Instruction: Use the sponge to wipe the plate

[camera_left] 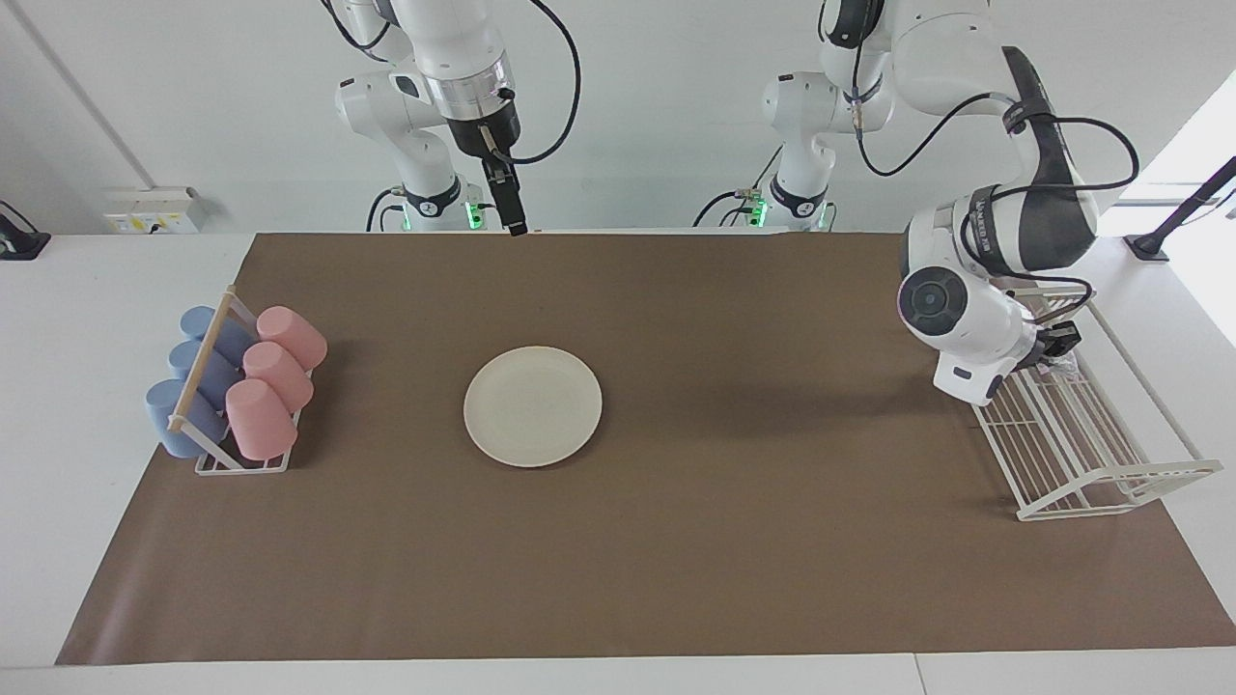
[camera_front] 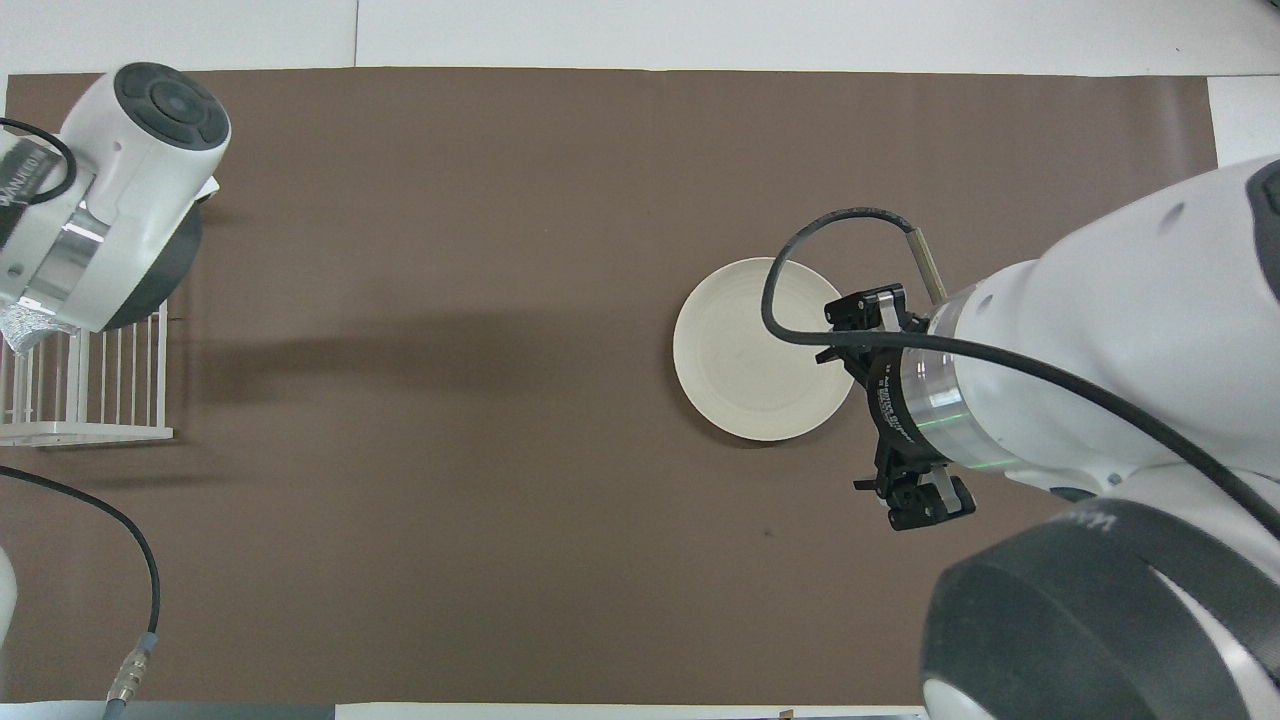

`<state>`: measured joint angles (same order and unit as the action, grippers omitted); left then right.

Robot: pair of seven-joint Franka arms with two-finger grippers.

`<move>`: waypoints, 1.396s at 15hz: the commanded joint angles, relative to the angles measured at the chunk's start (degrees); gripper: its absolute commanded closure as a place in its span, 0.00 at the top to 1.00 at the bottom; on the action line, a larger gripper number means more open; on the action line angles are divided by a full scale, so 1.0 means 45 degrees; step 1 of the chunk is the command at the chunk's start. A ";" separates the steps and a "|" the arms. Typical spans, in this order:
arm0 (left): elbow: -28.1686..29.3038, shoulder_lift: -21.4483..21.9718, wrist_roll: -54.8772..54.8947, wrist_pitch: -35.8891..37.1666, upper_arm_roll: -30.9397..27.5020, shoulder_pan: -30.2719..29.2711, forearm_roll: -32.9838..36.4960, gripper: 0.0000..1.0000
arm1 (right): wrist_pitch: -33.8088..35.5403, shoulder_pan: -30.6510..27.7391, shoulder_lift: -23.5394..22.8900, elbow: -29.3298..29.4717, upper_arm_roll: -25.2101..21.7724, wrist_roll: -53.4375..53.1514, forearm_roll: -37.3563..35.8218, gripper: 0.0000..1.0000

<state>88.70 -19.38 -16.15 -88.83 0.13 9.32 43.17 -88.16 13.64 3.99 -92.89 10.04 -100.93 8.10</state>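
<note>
Plate (camera_left: 532,406), cream-white and round, lies flat on the brown mat (camera_left: 676,541) just left of centre in the facing view, and right of centre in the overhead view; nothing rests on it. Sponge (camera_left: 1065,362), a small silvery scrubber, sits at the right edge of the facing view, pinched in the closed fingers of the left gripper (camera_left: 1057,349) over the upper end of the white wire rack (camera_left: 1091,454); in the overhead view it shows only as a shiny scrap at the left edge, under the left arm's wrist. Right gripper (camera_left: 517,227) hangs high in the upper middle of the facing view, over the mat's upper edge, well apart from the plate, with nothing held; its jaws stand wide, their outer parts spread above and below the wrist in the overhead view. At the left of the facing view a small rack (camera_left: 208,391) holds pink cups (camera_left: 275,381) and blue cups (camera_left: 198,372) lying on their sides.
</note>
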 commanded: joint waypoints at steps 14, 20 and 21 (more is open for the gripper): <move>0.1370 0.3695 0.0151 0.1155 -0.0478 -0.2832 -1.9346 0.00 | -0.0585 0.0815 0.0323 -0.0412 -0.0024 -0.1049 0.0192 1.00; 0.6630 0.6392 0.3248 -0.0884 -0.0380 -0.2327 -2.4273 0.00 | -0.1132 0.0934 0.0362 -0.0452 -0.0005 -0.0738 0.0192 1.00; 0.7294 0.6802 0.4030 -0.0982 -0.0380 -0.1977 -2.4589 0.00 | -0.1132 0.0954 0.0362 -0.0471 0.0053 -0.0581 0.0192 1.00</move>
<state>111.77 4.31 -4.13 -89.58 -1.13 -2.51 -63.27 -91.83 18.03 4.14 -93.12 10.01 -104.45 8.10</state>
